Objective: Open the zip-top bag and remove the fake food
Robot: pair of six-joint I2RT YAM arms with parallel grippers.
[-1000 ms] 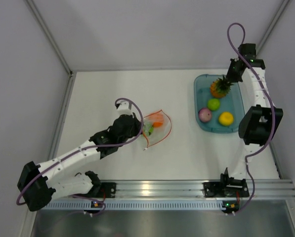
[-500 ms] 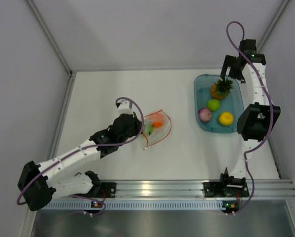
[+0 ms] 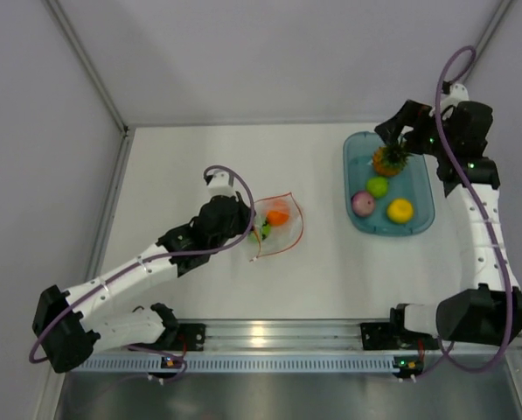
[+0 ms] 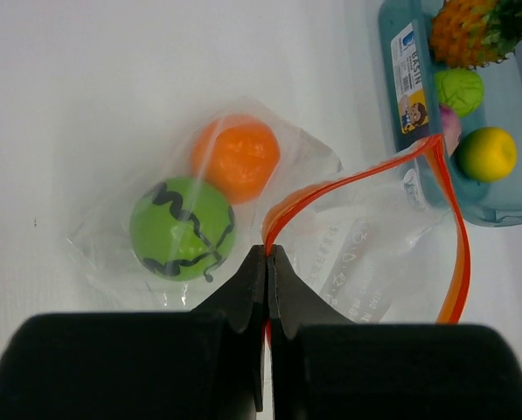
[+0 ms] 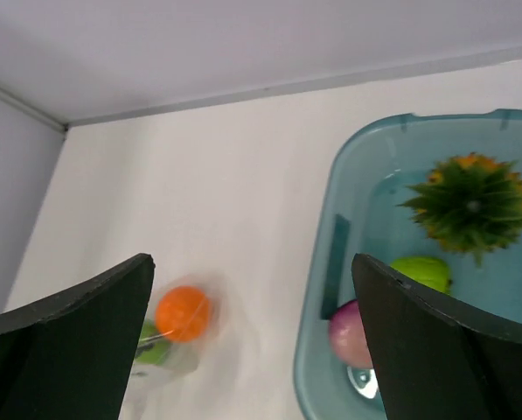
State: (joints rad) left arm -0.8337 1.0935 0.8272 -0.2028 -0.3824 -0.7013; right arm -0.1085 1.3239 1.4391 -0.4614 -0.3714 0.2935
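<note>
White tabletop, boxed in by grey walls at L, back & R, seen from above. You're pinching the zip-top bag by its orange-red zip strip w/ the left claw, jaws shut tight on that edge. The bag is held up mid-table, mouth gaping toward the blue tub. Two pcs of fake food are sitting inside at the closed end, touching: orange ball & green ball. Pineapple, light green piece, pink ball & yellow piece are resting in the tub. The right claw is hanging spread wide & empty above the tub's far end, near the pineapple.

Risks, as I'm judging them: the pinch is catching only a thin bit of strip, so a tug could slip it. The right claw going in could drag the whole bag or fold the mouth shut. Round pcs could roll once out.

Room: bare table is showing btwn bag & tub, more at L & back. Tub & right arm are crowding the R wall.
</note>
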